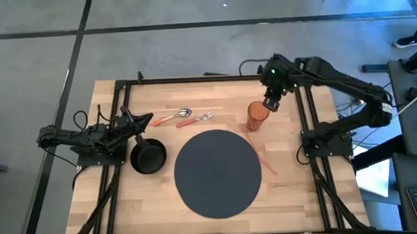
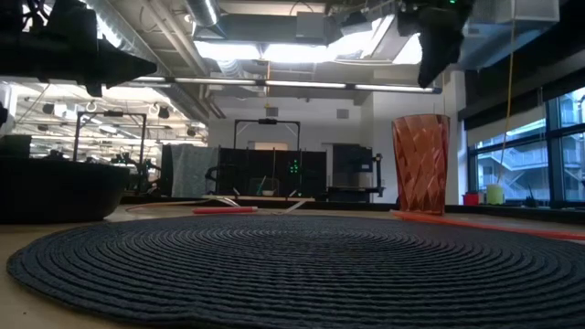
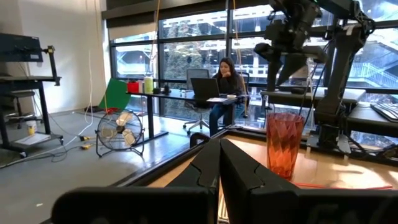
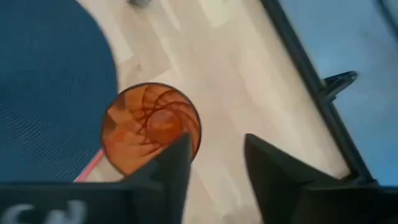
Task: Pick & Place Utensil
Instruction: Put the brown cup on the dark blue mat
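Note:
A spoon [image 1: 174,118] and a fork [image 1: 196,118], both with orange-red handles, lie flat on the wooden table beyond the round dark placemat [image 1: 218,173]. An orange ribbed tumbler [image 1: 257,116] stands upright at the mat's far right. My right gripper [image 4: 216,142] hangs open above the table just to the right of the tumbler [image 4: 151,127], pointing steeply down and touching nothing. My left gripper [image 3: 219,163] is shut and empty. It rests at the table's left side [image 1: 145,121], pointing level toward the utensils.
A black pan [image 1: 147,155] stands at the mat's left, close under my left gripper. A thin red stick [image 1: 267,162] lies on the table right of the mat. Black frame rails [image 1: 310,114] run along the table's edges. A person sits at a desk in the room beyond.

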{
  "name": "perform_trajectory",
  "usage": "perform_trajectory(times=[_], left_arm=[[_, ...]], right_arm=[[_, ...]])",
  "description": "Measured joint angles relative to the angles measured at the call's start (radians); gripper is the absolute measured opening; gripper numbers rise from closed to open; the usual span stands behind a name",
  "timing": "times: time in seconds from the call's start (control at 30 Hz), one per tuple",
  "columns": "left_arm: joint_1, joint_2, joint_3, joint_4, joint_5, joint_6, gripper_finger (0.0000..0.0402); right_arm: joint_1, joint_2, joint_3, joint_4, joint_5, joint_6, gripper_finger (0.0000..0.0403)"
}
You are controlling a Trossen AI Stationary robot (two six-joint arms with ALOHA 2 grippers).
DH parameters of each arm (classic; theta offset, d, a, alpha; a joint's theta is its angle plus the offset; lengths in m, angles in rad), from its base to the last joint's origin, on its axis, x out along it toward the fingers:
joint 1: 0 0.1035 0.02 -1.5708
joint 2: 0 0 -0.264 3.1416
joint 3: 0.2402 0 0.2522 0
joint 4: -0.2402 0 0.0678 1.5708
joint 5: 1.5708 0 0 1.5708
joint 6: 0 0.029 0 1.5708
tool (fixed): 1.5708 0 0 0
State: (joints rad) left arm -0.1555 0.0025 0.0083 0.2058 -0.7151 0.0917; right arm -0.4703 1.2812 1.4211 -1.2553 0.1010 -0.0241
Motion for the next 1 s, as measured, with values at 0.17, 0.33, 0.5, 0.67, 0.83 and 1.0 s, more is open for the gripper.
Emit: perform_trajectory(times=[0.17, 0.33, 0.5, 0.67, 0.83, 1.0], left_arm=[[0.0, 0.0, 0.0, 0.0, 0.0, 0.0, 0.0004], [0.0, 0.0, 0.0, 0.0, 0.002, 0.0, 0.0004], [0.0, 0.0, 0.0, 0.0, 0.003, -0.021, 0.0004], [0.0, 0.0, 0.0, 0.0, 0.003, -0.027, 0.0004], [0.0, 0.0, 0.0, 0.0, 0.003, -0.027, 0.0004], [0.0, 0.0, 0.0, 0.0, 0.003, -0.027, 0.0004]], right_arm=[[-0.021, 0.113, 0.118, -0.16, -0.061, 0.033, 0.0239], [-0.026, 0.194, 0.132, -0.214, -0.06, 0.107, 0.0271], [-0.025, 0.25, 0.129, -0.204, -0.067, 0.113, 0.0275], [-0.024, 0.283, 0.129, -0.201, -0.076, 0.1, 0.0275], [-0.016, 0.293, 0.128, -0.192, -0.097, 0.067, 0.0275], [-0.013, 0.301, 0.128, -0.18, -0.096, 0.062, 0.0275]])
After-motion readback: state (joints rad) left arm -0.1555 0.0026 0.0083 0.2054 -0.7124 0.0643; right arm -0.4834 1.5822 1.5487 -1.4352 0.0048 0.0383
